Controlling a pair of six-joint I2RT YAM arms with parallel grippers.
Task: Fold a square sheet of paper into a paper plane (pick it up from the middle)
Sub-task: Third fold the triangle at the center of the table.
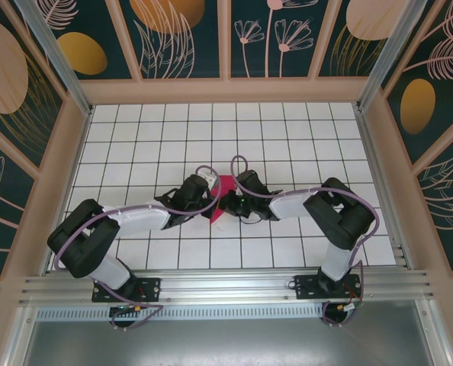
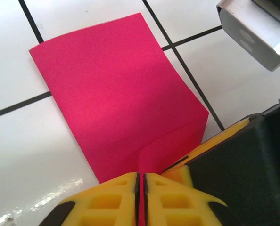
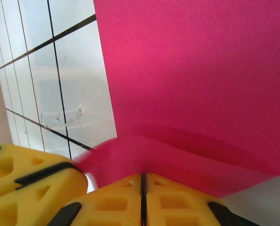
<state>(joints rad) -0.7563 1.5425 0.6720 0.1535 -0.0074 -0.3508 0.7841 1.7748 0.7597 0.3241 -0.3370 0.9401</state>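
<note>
Both hands pinch the pink sheet at mid-table, fold in progress.

The square sheet of paper (image 2: 116, 89) sits in the middle of the table (image 2: 22, 141), between the two arms. Its far part lies flat on the white tiles and its near edge is lifted. The left hand (image 2: 141, 181) is closed on that near edge, with a thin pink line showing between its pads. The right hand (image 3: 142, 181) is just beside it on the right, also clamped on the paper, which bows up past its fingers. The side-by-side grip on one edge probably pins the layers for a crease while the table holds the rest flat. There is no dart shape yet, so this looks like an early fold. The thin paper could crumple if the hands pull apart.
</note>
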